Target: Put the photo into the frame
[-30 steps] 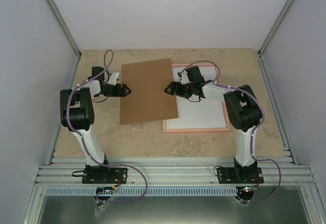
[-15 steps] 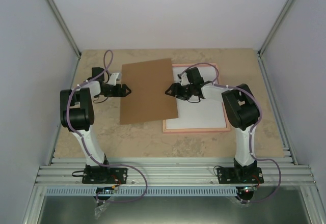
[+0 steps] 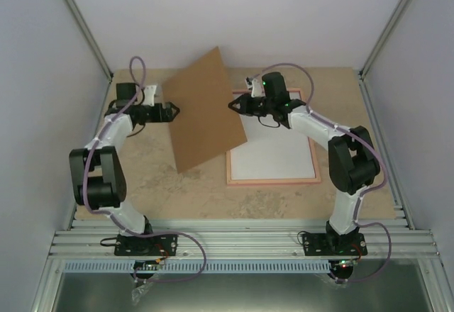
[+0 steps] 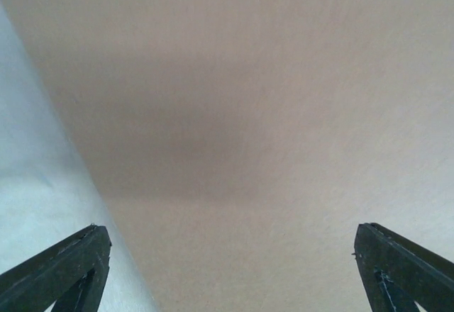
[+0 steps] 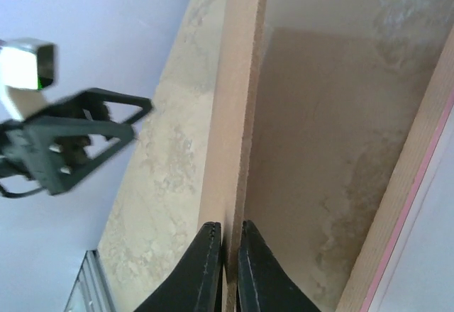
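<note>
My right gripper [image 3: 234, 103] [image 5: 228, 225] is shut on the right edge of the brown backing board [image 3: 202, 106] [image 5: 241, 99]. It holds that edge up, so the board stands tilted with its lower corner on the table. My left gripper [image 3: 175, 110] [image 4: 228, 229] is open at the board's left edge, facing its brown face [image 4: 248, 113]; contact cannot be told. The pink frame [image 3: 273, 181] [image 5: 404, 184] lies flat at the right. A white sheet [image 3: 280, 152] fills it; no printed side shows, so I cannot tell whether it is the photo.
The marbled table [image 3: 142, 177] is bounded by grey walls at the left, back and right. An aluminium rail [image 3: 241, 237] runs along the near edge by the arm bases. The left gripper [image 5: 138, 113] shows beyond the board in the right wrist view.
My right gripper closed on the board's right edge and raised it, tipping the board up and back. The left arm rose straight up and its gripper opened slightly wider.
</note>
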